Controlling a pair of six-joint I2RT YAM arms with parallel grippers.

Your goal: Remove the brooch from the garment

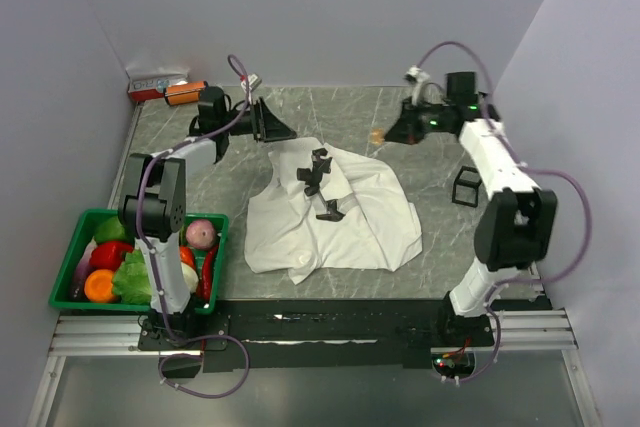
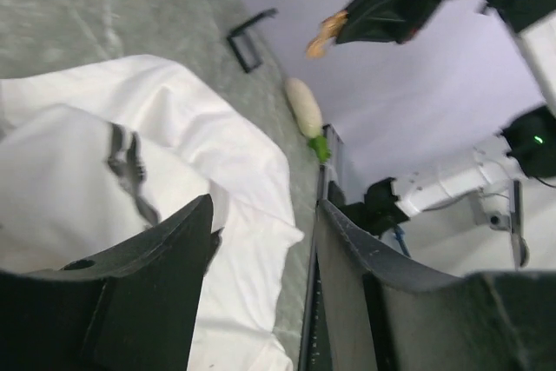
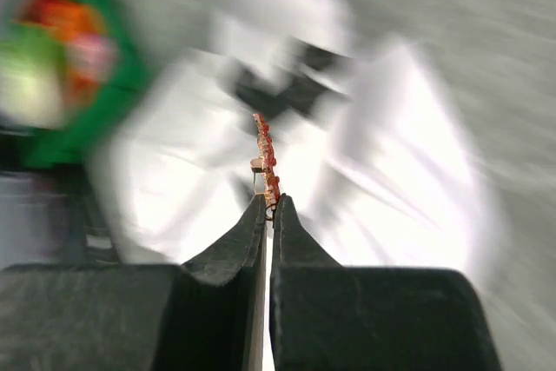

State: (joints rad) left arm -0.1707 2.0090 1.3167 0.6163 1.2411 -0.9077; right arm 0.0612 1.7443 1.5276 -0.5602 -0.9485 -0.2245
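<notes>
The white T-shirt point(image 1: 330, 217) with black printed shapes lies crumpled in the middle of the table; it also shows in the left wrist view point(image 2: 130, 171) and blurred in the right wrist view point(image 3: 382, 154). My right gripper point(image 1: 392, 134) is shut on the tiny orange-red brooch point(image 3: 266, 162), held in the air above the table off the shirt's far right corner. The brooch shows in the top view point(image 1: 377, 135) and in the left wrist view point(image 2: 326, 34). My left gripper point(image 1: 280, 130) is open and empty, hovering at the shirt's far left edge.
A green basket point(image 1: 75, 237) of vegetables stands at the near left. An orange bottle point(image 1: 185, 93) and a small box point(image 1: 152, 84) lie at the far left corner. A small black frame point(image 1: 466, 187) stands right of the shirt. A white radish point(image 2: 304, 106) lies by the table edge.
</notes>
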